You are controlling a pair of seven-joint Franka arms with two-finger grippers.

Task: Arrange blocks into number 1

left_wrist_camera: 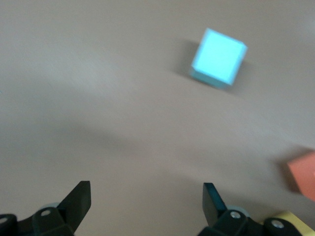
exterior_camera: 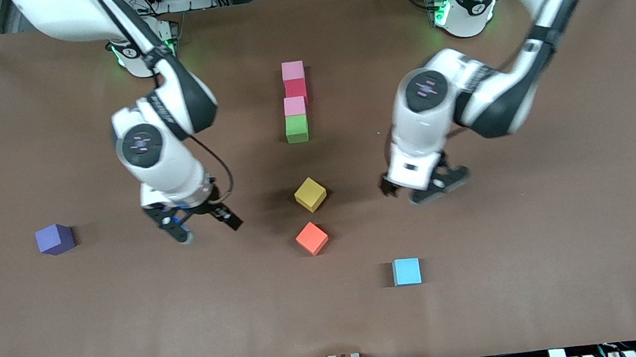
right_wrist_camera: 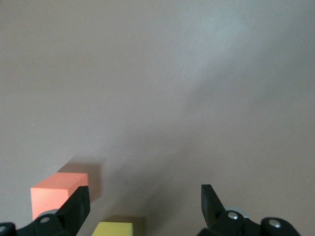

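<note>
My blocks by colour

Pink block [exterior_camera: 292,70], red block [exterior_camera: 295,89], second pink block [exterior_camera: 294,106], green block [exterior_camera: 297,128], yellow block [exterior_camera: 310,194]; brown table [exterior_camera: 540,237].

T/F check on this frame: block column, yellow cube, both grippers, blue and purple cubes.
1. Four matte cubes sit in one column: pink cube, red cube, second pink cube, green cube. True.
2. The yellow matte cube touches the green one. False: it sits apart, nearer the front camera.
3. The right gripper holds the orange matte cube. False: it is open and holds nothing.
4. The left gripper is open. True.
5. The light blue matte cube rests on the purple matte cube. False: both lie on the table, well apart.
</note>
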